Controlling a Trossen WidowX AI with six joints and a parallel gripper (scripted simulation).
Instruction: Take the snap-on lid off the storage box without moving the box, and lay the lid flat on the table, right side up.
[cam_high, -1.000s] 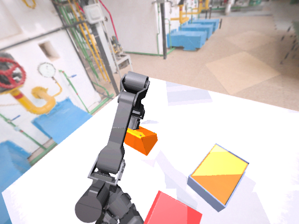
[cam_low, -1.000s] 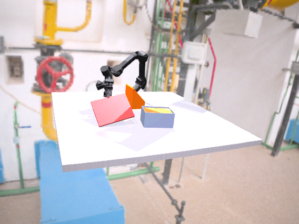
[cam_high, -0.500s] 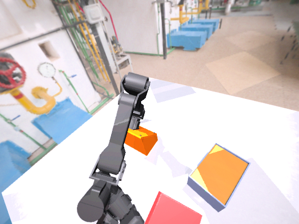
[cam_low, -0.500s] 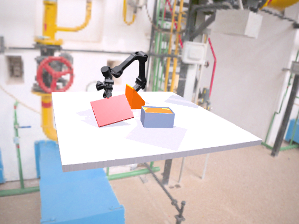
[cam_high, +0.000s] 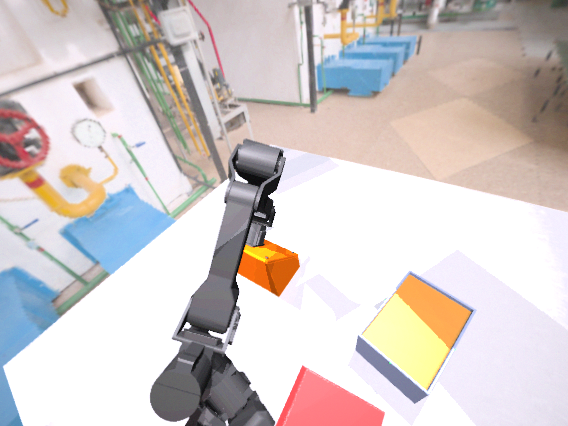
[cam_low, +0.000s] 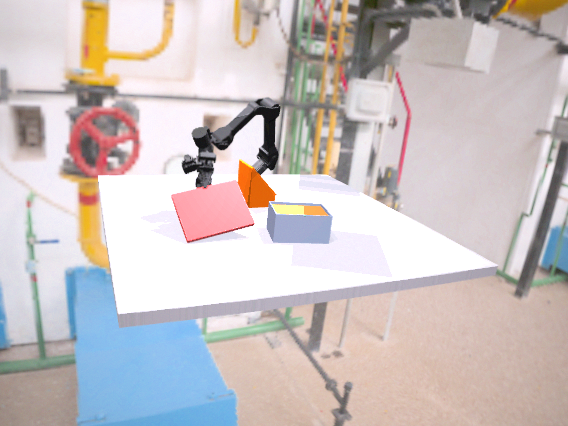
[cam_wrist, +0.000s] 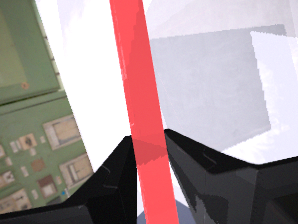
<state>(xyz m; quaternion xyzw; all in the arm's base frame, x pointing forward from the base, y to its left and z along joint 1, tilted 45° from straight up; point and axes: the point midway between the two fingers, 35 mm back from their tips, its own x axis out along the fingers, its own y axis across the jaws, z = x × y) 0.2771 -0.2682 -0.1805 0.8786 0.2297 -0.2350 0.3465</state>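
Note:
The red lid (cam_high: 330, 400) (cam_low: 212, 211) (cam_wrist: 137, 75) is off the box and tilted steeply, its broad face toward the exterior camera. My gripper (cam_low: 204, 186) (cam_wrist: 148, 139) is shut on the lid at its upper edge. In the wrist view the lid shows as a narrow red strip between the fingers. Whether its lower corner touches the table cannot be told. The storage box (cam_high: 390, 371) (cam_low: 300, 230) stands upright and uncovered, with blue-grey walls and a yellow and orange inside. It is beside the lid, to the right in the exterior view. The fingertips are hidden in the top view.
An orange block (cam_high: 285, 272) (cam_low: 257, 192) with sloping faces stands on the white table (cam_high: 150, 310) (cam_low: 425, 260) near the arm's base, behind the lid and box in the exterior view. The arm arches over from there. Shadows lie across the table.

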